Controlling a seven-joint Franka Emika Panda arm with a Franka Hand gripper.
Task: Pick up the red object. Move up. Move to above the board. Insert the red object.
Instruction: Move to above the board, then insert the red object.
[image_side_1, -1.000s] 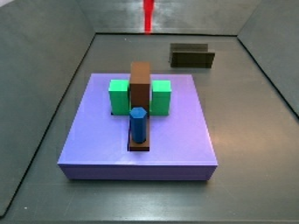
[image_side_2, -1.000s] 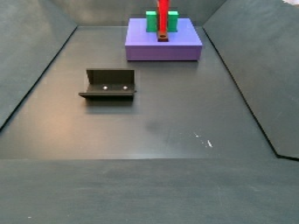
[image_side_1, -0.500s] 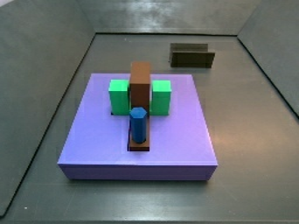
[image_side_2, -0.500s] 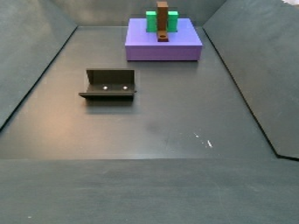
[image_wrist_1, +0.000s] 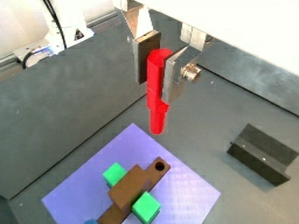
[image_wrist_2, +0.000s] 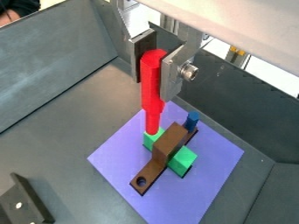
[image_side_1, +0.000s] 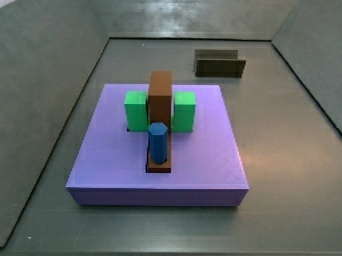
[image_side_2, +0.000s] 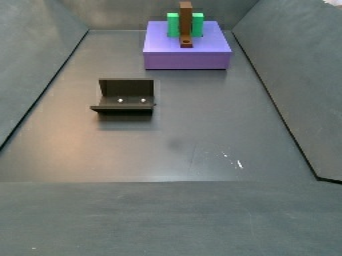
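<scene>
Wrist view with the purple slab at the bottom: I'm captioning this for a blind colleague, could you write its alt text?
The end effector, shut on the red peg, holds it upright high above the purple slab. On the slab lies the brown board, a hole in its far end, with green blocks on both sides. A dark fixture stands on the grey floor beside the slab.

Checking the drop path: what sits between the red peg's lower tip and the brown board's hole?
Nothing. In a wrist view the red peg, held in the gripper, hangs above the board, with only air down to its hole.
</scene>
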